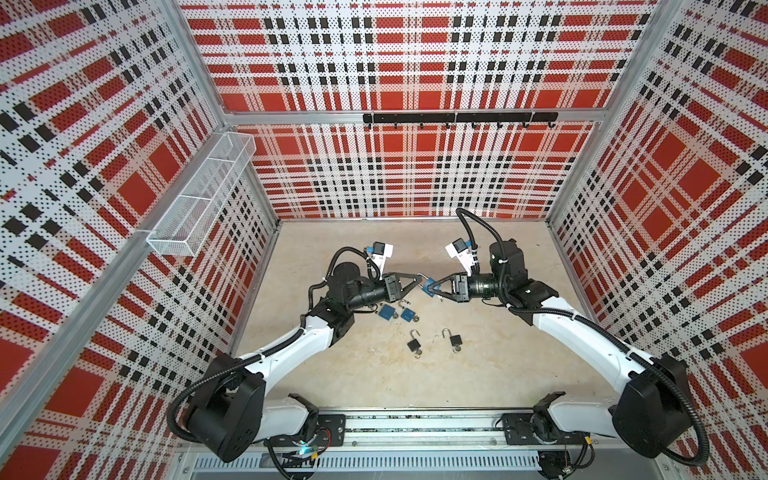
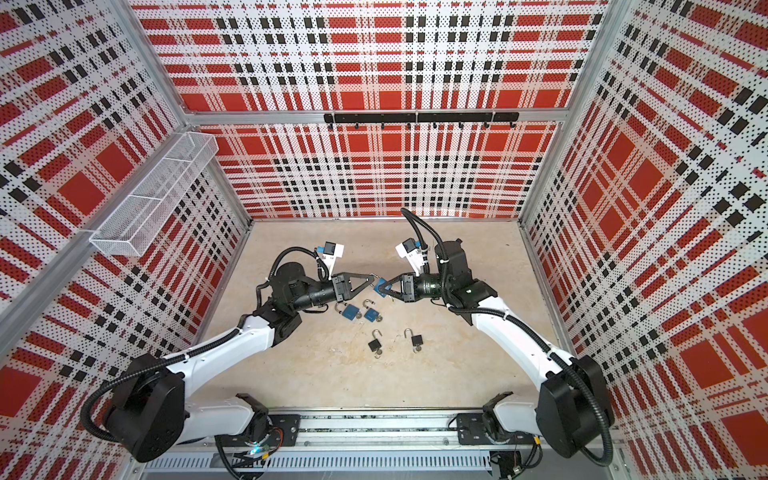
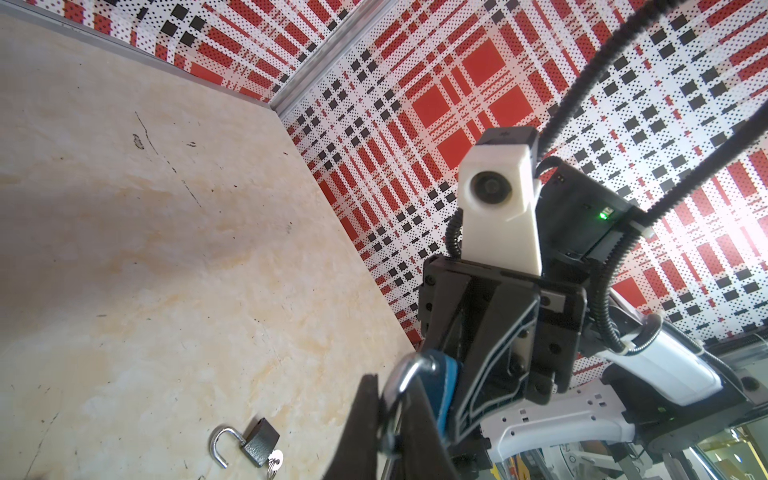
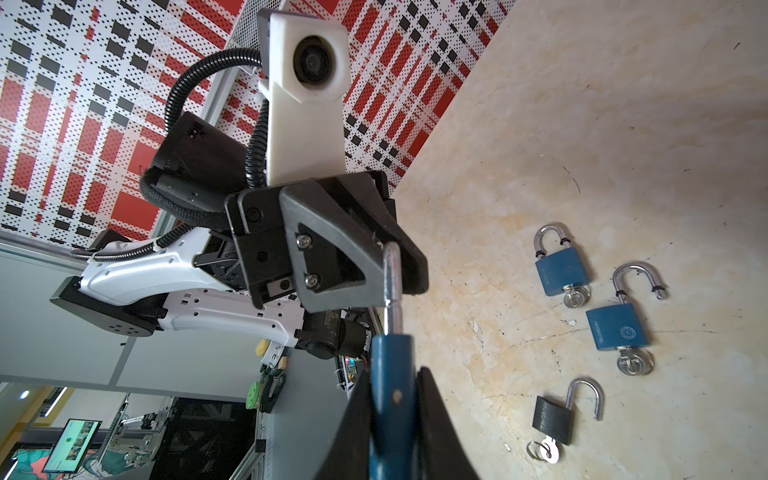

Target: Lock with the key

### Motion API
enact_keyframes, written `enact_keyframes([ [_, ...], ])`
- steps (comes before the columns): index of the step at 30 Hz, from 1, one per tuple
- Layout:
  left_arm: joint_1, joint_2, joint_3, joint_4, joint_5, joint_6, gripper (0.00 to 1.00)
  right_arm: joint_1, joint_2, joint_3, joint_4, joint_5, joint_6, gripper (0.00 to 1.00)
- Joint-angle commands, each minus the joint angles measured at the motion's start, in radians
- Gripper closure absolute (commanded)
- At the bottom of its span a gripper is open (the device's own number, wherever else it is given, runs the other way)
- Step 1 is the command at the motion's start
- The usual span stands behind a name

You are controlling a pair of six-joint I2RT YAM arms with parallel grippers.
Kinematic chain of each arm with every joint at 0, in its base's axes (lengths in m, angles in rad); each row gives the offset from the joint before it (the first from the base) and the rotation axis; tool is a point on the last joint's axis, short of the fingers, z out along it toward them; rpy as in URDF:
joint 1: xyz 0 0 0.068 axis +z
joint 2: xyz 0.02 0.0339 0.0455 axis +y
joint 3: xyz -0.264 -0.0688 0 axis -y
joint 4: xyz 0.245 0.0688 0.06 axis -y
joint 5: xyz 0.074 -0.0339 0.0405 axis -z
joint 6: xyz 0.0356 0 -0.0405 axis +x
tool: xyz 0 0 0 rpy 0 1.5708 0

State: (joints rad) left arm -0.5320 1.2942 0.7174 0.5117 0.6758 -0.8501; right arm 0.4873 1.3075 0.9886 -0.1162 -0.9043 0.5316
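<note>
The left jaws are closed narrowly on the steel shackle (image 4: pixel 392 274) of a blue padlock (image 4: pixel 392 374), which is held in the air between the two sets of jaws, clear of the bench (image 1: pixel 374 386). The body of that padlock is clamped flat in the right jaws, so the lock is shared tip to tip. Whether the free leg of the shackle is seated in the body cannot be told, and a silvery key is seen on this lock; it sticks out past the right jaws.

Several failures are judged possible. If the shackle is pushed while out of line with its hole, it may jam, and the smooth round steel may slide out of the left jaws. The body may be twisted in the right jaws by the same push. If either grip is lost, the lock could fall among what lies below the left jaws and toward the robot: two blue padlocks (image 1: pixel 386 311) (image 1: pixel 407 316) and two black padlocks (image 1: pixel 414 345) (image 1: pixel 456 340), each with a key (image 4: pixel 575 297) in place. They could be knocked askew.
</note>
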Motion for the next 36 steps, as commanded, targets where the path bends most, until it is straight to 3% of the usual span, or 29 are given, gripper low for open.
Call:
enact_keyframes([
  [1, -0.078, 0.007, -0.037, -0.054, 0.027, 0.002, 1.0, 0.037, -0.001, 0.021, 0.227, -0.057, 0.0, 1.0],
  [36, -0.261, -0.042, -0.101, -0.045, -0.072, -0.046, 1.0, 0.025, 0.042, 0.036, 0.297, -0.034, 0.022, 1.0],
])
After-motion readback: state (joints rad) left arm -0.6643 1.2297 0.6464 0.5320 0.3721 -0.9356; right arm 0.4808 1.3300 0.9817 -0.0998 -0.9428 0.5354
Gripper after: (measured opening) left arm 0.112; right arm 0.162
